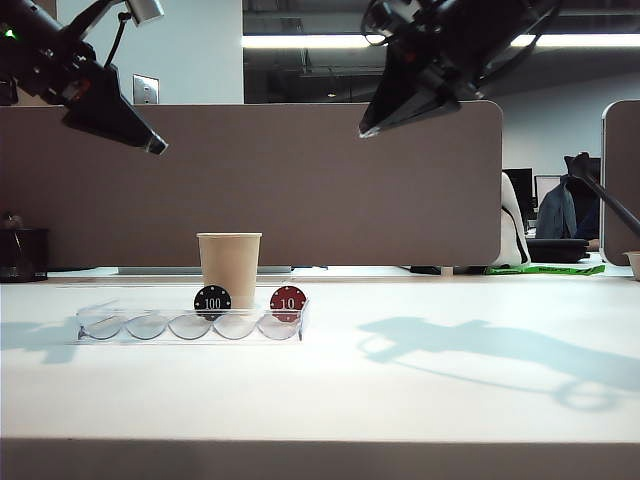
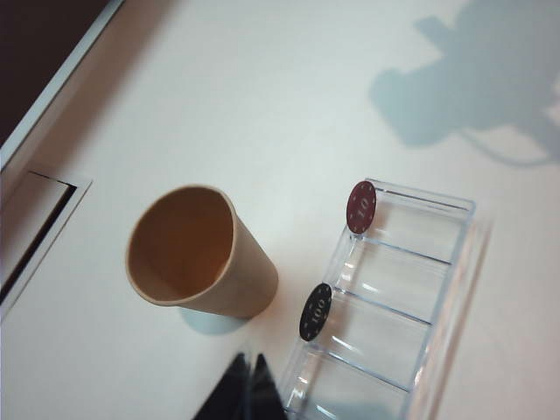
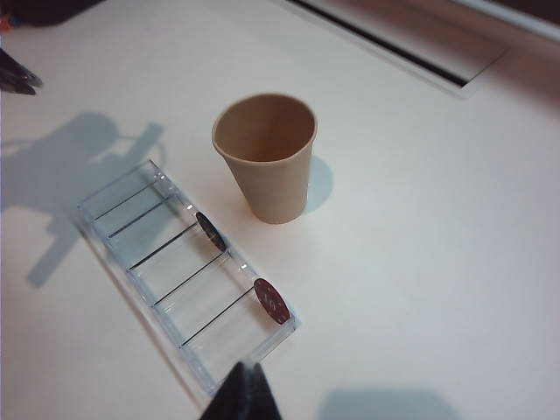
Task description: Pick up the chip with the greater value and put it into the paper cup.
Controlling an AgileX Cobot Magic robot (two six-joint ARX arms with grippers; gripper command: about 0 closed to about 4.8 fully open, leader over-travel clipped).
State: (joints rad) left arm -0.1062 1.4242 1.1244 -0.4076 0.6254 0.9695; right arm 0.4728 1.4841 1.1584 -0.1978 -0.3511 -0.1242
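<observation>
Clear tray [image 1: 190, 327], holding two chips; both grippers aloft.

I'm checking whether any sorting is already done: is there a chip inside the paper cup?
No: the left wrist view looks into the paper cup and shows it empty, while the black 100 chip and red 10 chip stand in the clear tray.

The black "100" chip [image 1: 212, 301] stands on edge just before the upright, empty tan paper cup [image 1: 229, 267].

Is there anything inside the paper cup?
No. Both wrist views look into the paper cup and show only bare brown walls. The black 100 chip and red 10 chip stand in the clear tray.
</observation>
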